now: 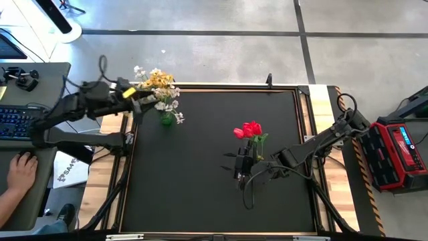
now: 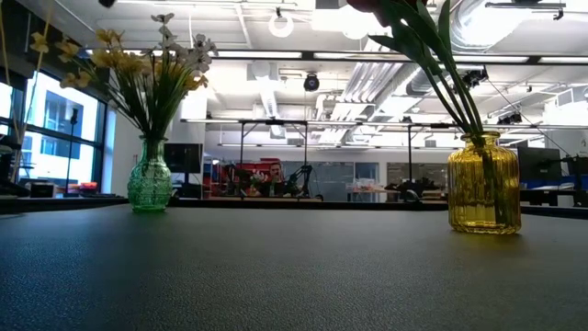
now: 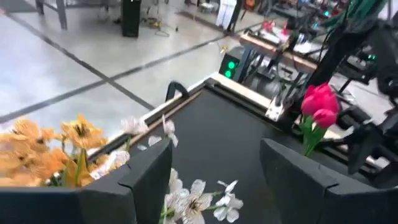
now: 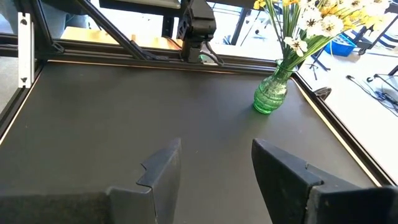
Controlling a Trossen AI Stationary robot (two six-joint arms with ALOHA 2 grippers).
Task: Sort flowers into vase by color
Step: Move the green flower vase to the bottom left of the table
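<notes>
A green glass vase [image 1: 166, 120] [image 2: 149, 179] stands at the table's far left. It holds yellow blossoms [image 1: 157, 79] and white blossoms [image 1: 167, 102], their stems stuck into its neck. A yellow ribbed vase [image 2: 484, 184] right of the middle holds red tulips [image 1: 249, 130] by their stems. My left gripper [image 1: 137, 100] [image 3: 217, 177] hovers open, high beside the green vase's bouquet on its left. White blossoms [image 3: 199, 199] show below the gap between its fingers. My right gripper [image 1: 239, 167] [image 4: 214, 168] stands open near the yellow vase, on its near side, with nothing between its fingers.
A raised frame [image 1: 221, 87] borders the black table top. Left of the table are a keyboard [image 1: 17, 120] and a person's hand [image 1: 20, 171]. A red device [image 1: 398, 150] sits off the right edge. The black mat [image 1: 194, 181] lies bare between the vases.
</notes>
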